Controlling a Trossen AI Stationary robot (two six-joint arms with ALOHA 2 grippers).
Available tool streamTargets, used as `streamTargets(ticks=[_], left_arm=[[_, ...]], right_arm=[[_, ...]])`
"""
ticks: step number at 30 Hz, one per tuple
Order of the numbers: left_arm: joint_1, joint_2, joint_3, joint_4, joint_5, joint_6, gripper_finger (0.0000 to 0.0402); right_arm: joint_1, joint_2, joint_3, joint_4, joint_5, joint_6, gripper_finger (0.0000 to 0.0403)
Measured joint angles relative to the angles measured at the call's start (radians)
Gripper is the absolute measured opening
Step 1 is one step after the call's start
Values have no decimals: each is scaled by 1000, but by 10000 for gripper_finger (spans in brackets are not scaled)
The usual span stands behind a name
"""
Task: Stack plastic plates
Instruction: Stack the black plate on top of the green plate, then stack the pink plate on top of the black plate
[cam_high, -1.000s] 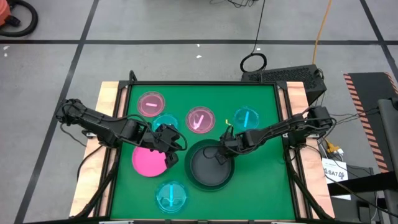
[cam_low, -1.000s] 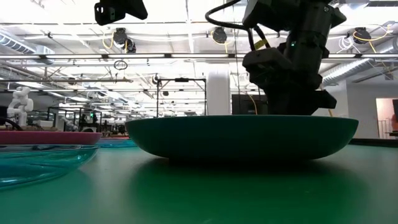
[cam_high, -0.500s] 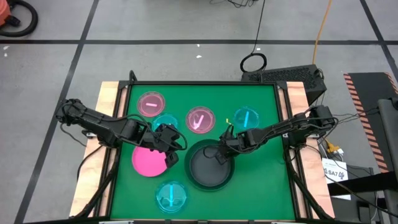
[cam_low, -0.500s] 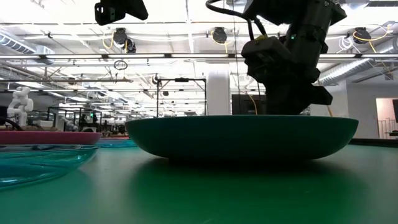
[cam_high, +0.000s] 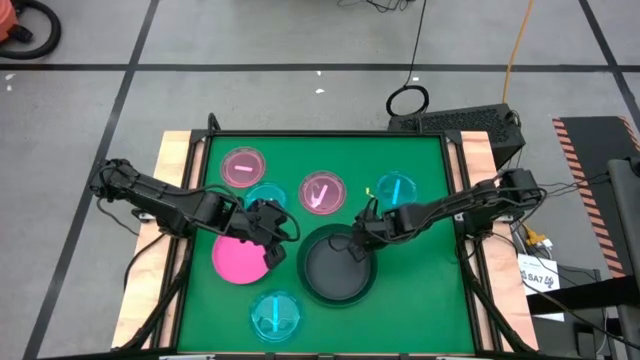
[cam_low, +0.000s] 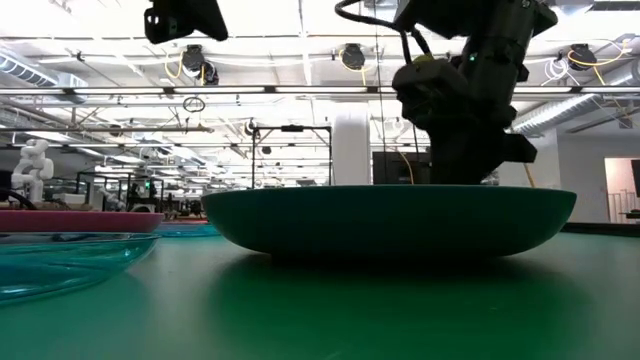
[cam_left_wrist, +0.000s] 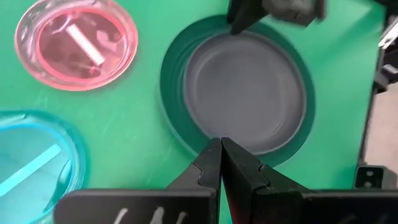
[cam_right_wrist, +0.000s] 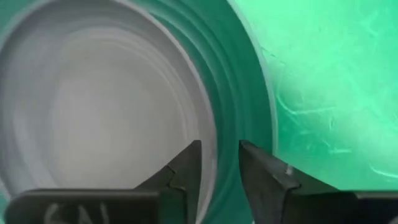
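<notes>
My right hand (cam_high: 358, 243) hangs over the far rim of the dark grey plate (cam_high: 338, 268), fingers slightly parted and, as far as I can tell, gripping nothing. My left hand (cam_high: 272, 232) hovers above the hot pink plate (cam_high: 238, 258), just beside the grey one, its fingers pressed together and empty. Beyond the grey plate on the green counter (cam_high: 430, 290) sit small translucent pink plates (cam_high: 322, 192) and cyan ones (cam_high: 396, 189); another cyan plate (cam_high: 274, 315) lies nearer.

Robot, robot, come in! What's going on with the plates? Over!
Right end effector open over dark grey plate rim. Left end effector shut, above hot pink plate. Nothing blocking.
</notes>
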Motion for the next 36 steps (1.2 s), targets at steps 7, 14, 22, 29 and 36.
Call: streamTargets(ticks=[7, 14, 22, 29, 36], left_arm=[[17, -1, 0, -169, 83, -63, 17], [101, -1, 0, -335, 253, -56, 17], [205, -1, -38, -423, 349, 42, 18], [271, -4, -143, -389, 419, 93, 18], [324, -39, -279, -401, 452, -19, 69]], right_arm=[[-19, -121, 0, 3, 48, -71, 133], [-19, -231, 0, -14, 77, -156, 134], [-17, -288, 0, -107, 76, -221, 134], [-7, -318, 0, -171, 72, -238, 135], [26, -331, 0, -215, 72, -241, 135]])
